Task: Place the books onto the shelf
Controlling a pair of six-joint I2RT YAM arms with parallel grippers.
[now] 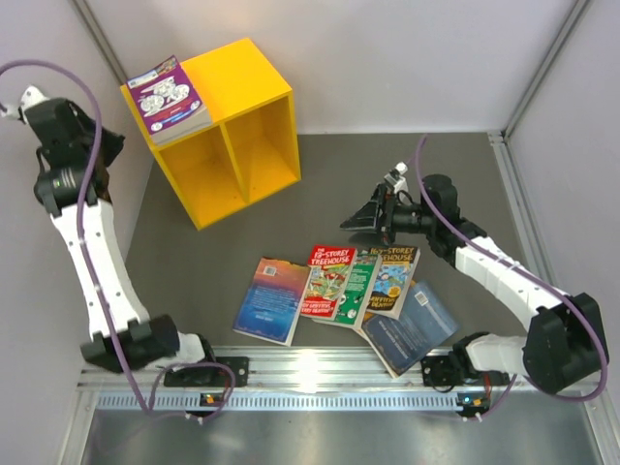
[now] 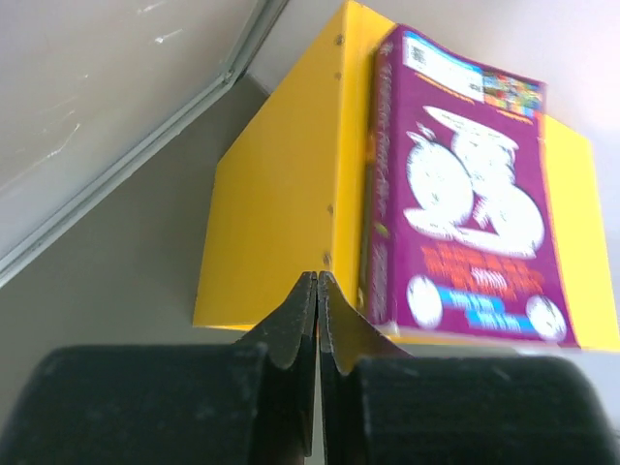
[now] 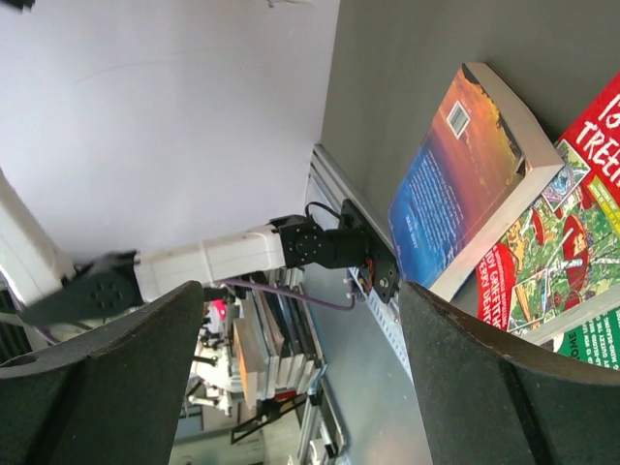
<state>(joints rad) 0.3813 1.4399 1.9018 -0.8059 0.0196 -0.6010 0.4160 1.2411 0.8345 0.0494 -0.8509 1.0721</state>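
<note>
Purple book (image 1: 170, 97) tops the shelf (image 1: 247, 82), left claw (image 2: 318, 291) clenched empty beside it — the released right claw (image 1: 363, 219) should fetch the red book (image 1: 327, 281) next.

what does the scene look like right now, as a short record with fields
shelf: yellow, two compartments, both look empty
purple book: lying flat on the shelf top
loose books: several, overlapping on the table
left gripper: shut, empty, near the shelf's top edge
right gripper: open, empty, over the loose books
</note>
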